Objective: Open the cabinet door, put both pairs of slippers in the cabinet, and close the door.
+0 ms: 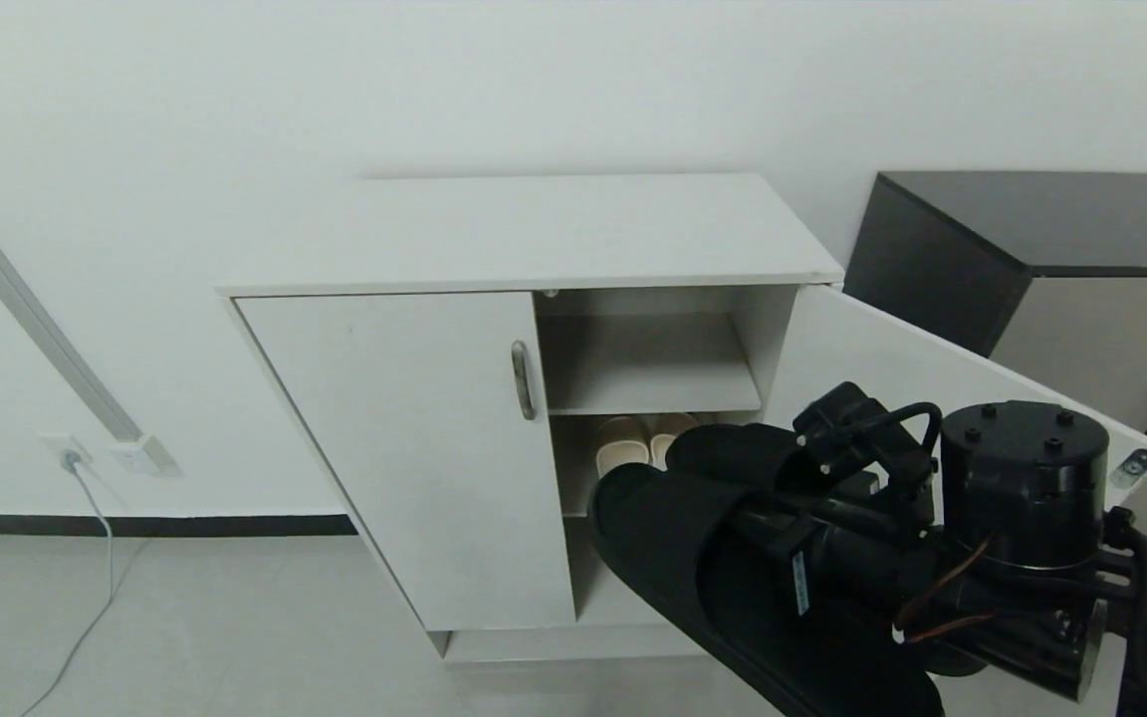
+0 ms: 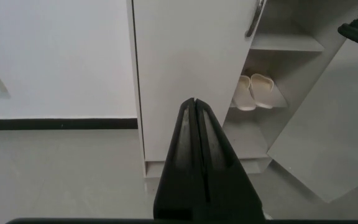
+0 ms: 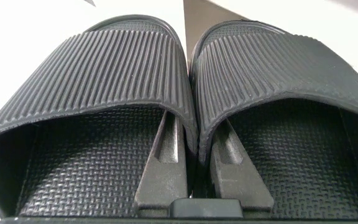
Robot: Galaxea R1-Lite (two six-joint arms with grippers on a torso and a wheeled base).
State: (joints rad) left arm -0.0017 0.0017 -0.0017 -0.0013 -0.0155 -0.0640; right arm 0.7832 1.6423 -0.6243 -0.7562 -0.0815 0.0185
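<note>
So the cabinet (image 1: 554, 229) is half open right now: its right door (image 1: 892, 368) is swung wide, the left door (image 1: 404, 448) is shut with its handle (image 1: 523, 380) at the inner edge. The beige slippers (image 1: 638, 443) sit side by side on the middle shelf, toes pointing in, so I'd call that 1 pair of 2 done.

The black slippers (image 1: 693, 538) are up in the air in front of the open half, just outside it and about level with the beige pair. The right claw (image 3: 194, 143) has them in a neat grip: 1 of its fingers (image 3: 160, 168) goes under each strap, and the 2 inner side walls are pinched together between them. That way both shoes travel as 1 bundle, soles down and toes leading toward the opening, which is exactly how you'd want them to slide onto a shelf.

The left claw (image 2: 195, 109) is pressed together with nothing in it, hanging low in front of the shut left door, well clear of the opening. Makes sense to me, it keeps out of the loaded arm's way.

My guess is the free spots are the shelf above the beige pair or the bottom compartment (image 1: 613, 597). The tricky bit should be clearing the shelf edges without knocking the beige pair.
</note>
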